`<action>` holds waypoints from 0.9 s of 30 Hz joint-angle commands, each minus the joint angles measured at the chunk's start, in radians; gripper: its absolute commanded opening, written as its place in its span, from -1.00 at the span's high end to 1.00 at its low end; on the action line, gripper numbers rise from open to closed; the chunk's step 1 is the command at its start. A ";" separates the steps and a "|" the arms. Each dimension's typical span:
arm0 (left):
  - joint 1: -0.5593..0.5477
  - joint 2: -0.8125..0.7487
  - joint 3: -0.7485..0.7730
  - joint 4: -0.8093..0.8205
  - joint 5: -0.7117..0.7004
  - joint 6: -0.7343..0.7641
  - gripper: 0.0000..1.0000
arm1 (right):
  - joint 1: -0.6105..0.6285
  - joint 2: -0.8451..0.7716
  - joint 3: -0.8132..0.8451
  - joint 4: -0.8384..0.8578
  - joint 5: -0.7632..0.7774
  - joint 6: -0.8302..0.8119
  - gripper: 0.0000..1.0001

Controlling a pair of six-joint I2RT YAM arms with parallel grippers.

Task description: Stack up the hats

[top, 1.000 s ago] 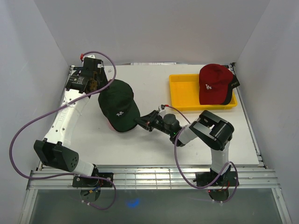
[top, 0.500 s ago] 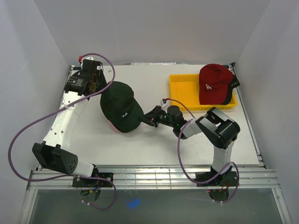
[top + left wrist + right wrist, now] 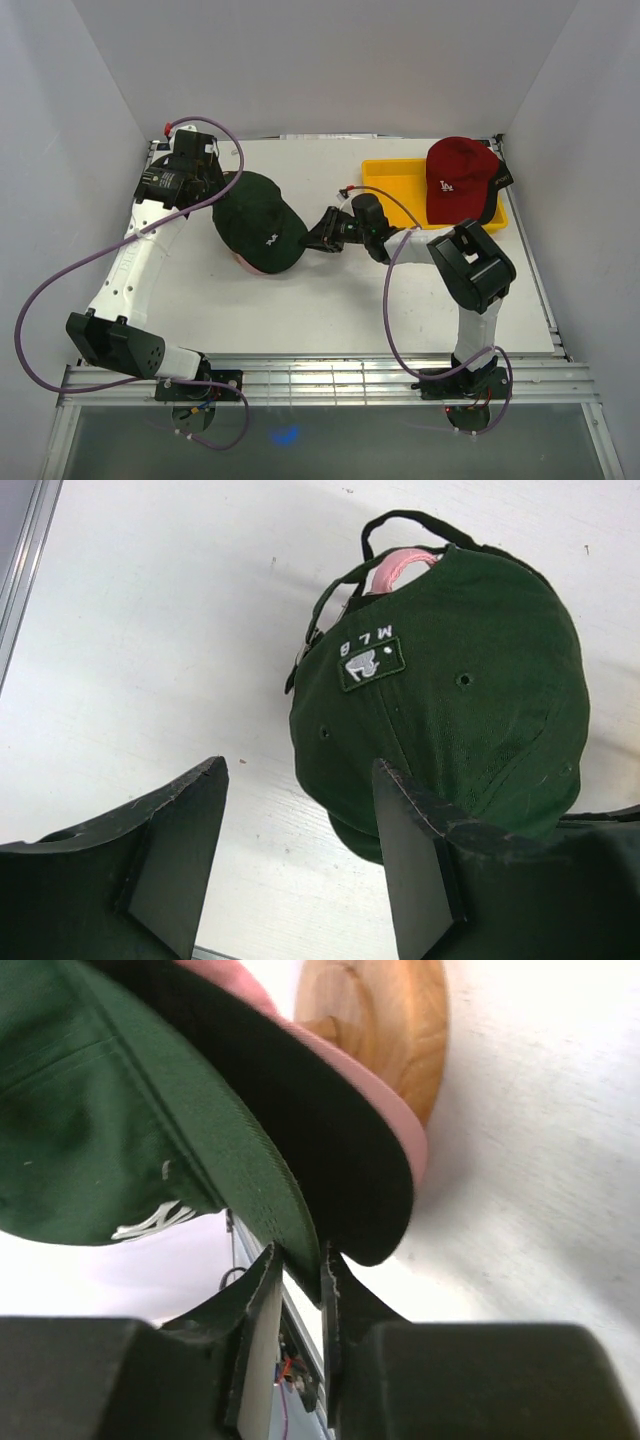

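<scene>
A dark green cap with a white NY logo (image 3: 258, 220) lies on top of a pink cap (image 3: 247, 264) over a wooden stand (image 3: 385, 1020) at the table's left middle. My right gripper (image 3: 318, 238) is just opening around the green cap's brim (image 3: 270, 1210), with a black cap's brim and the pink brim (image 3: 400, 1130) just beside it. My left gripper (image 3: 205, 178) is open and empty behind the green cap's back (image 3: 450, 680), where the pink cap (image 3: 400, 568) peeks out. A red cap with a white LA logo (image 3: 455, 178) rests on a dark cap in the yellow tray (image 3: 395, 200).
The yellow tray stands at the back right. White walls close in the table on three sides. A metal rail (image 3: 300, 375) runs along the near edge. Purple cables loop from both arms.
My right gripper has moved toward the back with the green cap's brim, turning the cap. My left gripper has barely moved.
</scene>
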 commanded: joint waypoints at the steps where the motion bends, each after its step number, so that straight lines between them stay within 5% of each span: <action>1: -0.005 -0.044 -0.004 -0.011 -0.016 -0.012 -0.41 | -0.032 0.067 -0.030 -0.334 0.086 -0.126 0.46; 9: -0.005 -0.050 -0.003 -0.017 -0.018 -0.012 -0.41 | -0.046 0.045 0.017 -0.464 0.136 -0.223 -0.09; 27: -0.005 -0.016 0.203 -0.065 0.065 0.034 -0.49 | -0.124 -0.377 0.161 -0.789 0.260 -0.408 -0.18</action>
